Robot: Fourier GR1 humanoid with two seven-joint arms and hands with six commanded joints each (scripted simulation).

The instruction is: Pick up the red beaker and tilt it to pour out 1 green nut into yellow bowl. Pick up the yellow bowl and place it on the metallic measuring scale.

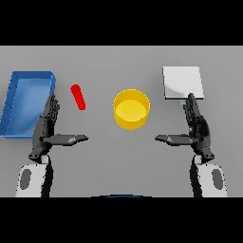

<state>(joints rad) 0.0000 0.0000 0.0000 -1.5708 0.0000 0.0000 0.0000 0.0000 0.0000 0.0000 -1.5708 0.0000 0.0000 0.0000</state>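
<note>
A grey table [121, 161] spreads before me. Nearest, my left hand [46, 129] and right hand [197, 129] hover with straight fingers, holding nothing. Between them, farther out, stands the yellow bowl [131, 109]. The red beaker [78, 97] lies left of it, beside a blue tray [19, 102]. Far right sits the metallic measuring scale [182, 82].

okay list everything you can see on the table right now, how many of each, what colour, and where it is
Shallow rectangular tray: one, blue, far left of the table.
Slim red beaker: one, red, upright, between tray and bowl.
Round yellow bowl: one, yellow, centre of the table.
Flat square metallic measuring scale: one, silvery white, right side.
Grey table: one, grey, under everything.
Left hand: one, dark, open, near the tray.
Right hand: one, dark, open, below the scale.
</note>
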